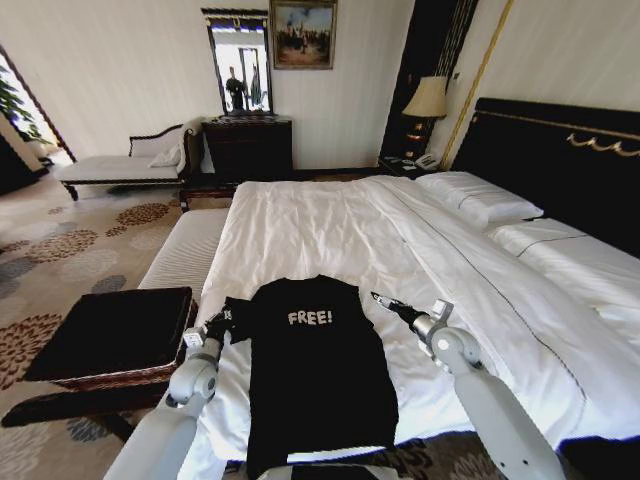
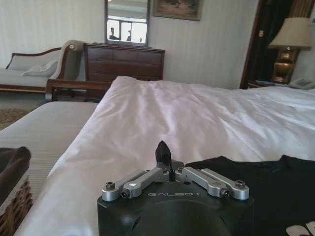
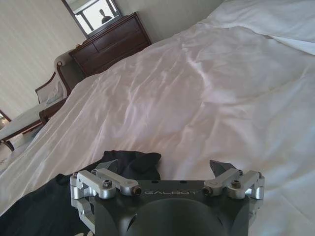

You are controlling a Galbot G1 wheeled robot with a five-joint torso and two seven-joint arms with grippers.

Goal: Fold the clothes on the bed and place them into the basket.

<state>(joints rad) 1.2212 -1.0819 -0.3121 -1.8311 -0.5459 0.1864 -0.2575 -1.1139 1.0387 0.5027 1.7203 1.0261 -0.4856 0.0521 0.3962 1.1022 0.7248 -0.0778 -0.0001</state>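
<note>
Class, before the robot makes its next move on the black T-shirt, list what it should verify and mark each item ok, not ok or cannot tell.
1. T-shirt lies flat on the bed: ok.
2. Left gripper at the shirt's sleeve edge: ok.
3. Left jaws shut on fabric: cannot tell; jaws shut, hold unclear.
4. Right gripper jaws open beside the other sleeve: ok.
5. Basket within reach beside the bed: cannot tell.

Black T-shirt (image 1: 320, 375) with white lettering lies on the white bed (image 1: 330, 235).
</note>
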